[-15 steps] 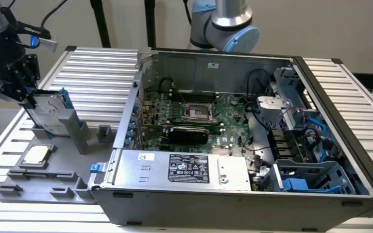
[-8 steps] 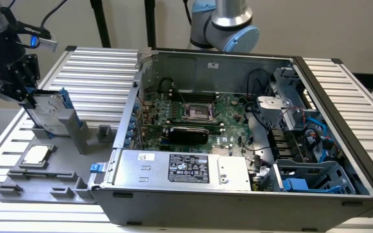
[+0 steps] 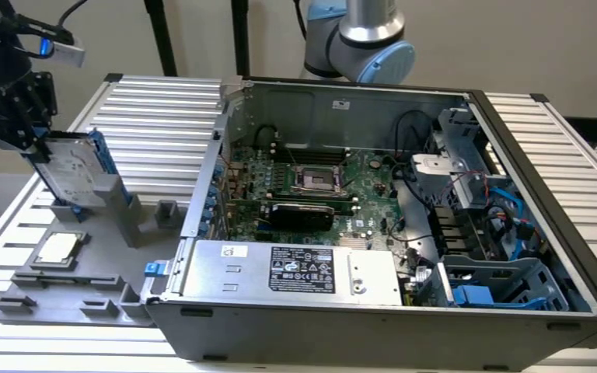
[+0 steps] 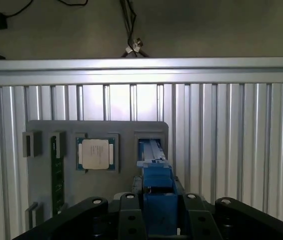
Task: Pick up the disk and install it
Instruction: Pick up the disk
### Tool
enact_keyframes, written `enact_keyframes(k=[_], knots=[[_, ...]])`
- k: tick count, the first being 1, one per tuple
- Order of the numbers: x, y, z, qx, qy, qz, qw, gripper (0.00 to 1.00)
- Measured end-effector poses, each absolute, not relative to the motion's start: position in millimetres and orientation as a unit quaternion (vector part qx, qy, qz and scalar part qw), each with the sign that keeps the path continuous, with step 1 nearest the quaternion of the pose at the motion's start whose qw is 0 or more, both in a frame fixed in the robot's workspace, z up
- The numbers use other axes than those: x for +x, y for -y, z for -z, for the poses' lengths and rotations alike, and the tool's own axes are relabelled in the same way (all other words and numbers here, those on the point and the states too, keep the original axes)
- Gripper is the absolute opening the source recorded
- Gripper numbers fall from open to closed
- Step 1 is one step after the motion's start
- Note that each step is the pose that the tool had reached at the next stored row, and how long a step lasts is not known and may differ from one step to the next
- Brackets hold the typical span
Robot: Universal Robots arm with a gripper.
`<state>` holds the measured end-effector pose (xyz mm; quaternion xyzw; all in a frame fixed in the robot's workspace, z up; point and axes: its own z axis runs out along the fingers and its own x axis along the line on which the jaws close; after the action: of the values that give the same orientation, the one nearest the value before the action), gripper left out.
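The disk [image 3: 71, 167], a silver-grey drive with a white label and blue rails, stands on edge and slightly tilted at the exterior view's left. Its lower end is at the upright slot of a grey holder tray [image 3: 71, 287]. My gripper [image 3: 40, 146] comes down on the disk's top end and is shut on it. In the wrist view the disk's blue rail [image 4: 156, 182] runs between my black fingers [image 4: 131, 215], with the gripper [image 4: 159, 220] closed around it. Whether the disk still rests in the slot I cannot tell.
An open computer case [image 3: 382, 326] fills the middle, with a motherboard [image 3: 309, 183], a grey power supply box [image 3: 288, 272] and a blue-railed drive bay [image 3: 496, 287]. A square CPU chip [image 3: 57, 249] [image 4: 96, 154] and a memory stick [image 4: 56, 170] lie on the tray. The arm's base [image 3: 366, 47] stands behind the case.
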<state>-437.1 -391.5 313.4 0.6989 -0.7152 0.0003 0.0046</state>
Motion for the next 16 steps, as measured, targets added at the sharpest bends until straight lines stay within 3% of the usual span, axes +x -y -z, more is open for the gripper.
enact_keyframes(k=[16], knots=[[-423.2,391.6,-386.4,0.699,0.715,0.000,0.005,0.33]])
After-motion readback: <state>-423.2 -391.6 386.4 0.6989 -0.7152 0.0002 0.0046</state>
